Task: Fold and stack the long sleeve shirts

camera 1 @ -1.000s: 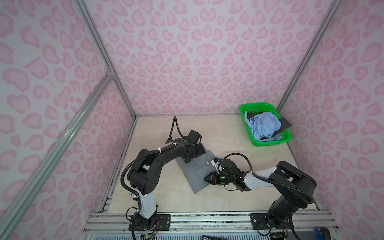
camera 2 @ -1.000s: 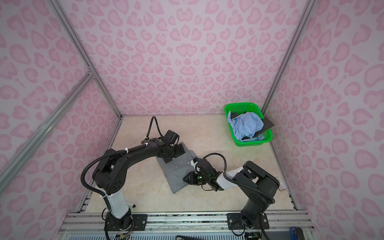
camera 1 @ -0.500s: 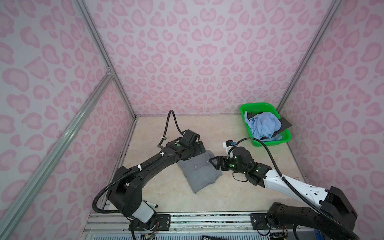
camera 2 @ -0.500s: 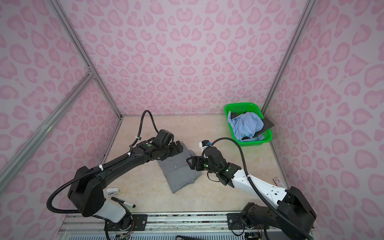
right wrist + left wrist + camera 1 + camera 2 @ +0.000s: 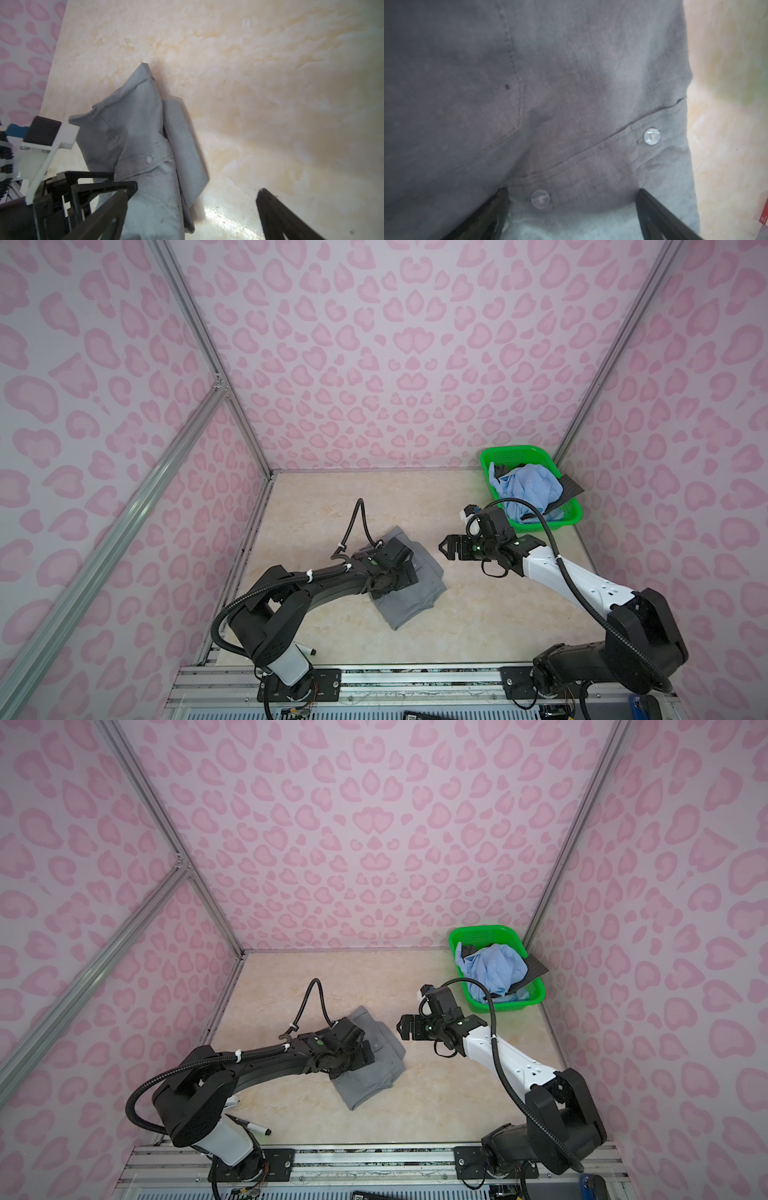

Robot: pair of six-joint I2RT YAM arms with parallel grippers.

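A grey long sleeve shirt lies folded in the middle of the table. My left gripper is right over it, open. In the left wrist view its fingertips straddle the button placket of the grey shirt, pinching no cloth. My right gripper hangs open and empty, to the right of the shirt and above the table. The right wrist view shows the grey shirt beside the left arm's gripper. A light blue shirt and a dark charcoal one lie crumpled in a basket.
The green basket stands in the back right corner against the pink patterned walls. A marker pen lies at the front left by the left arm's base. A metal rail runs along the table's front edge.
My right gripper has opened, left the shirt's front right edge and risen back to the right. The left gripper stays open over the shirt, shifted slightly.
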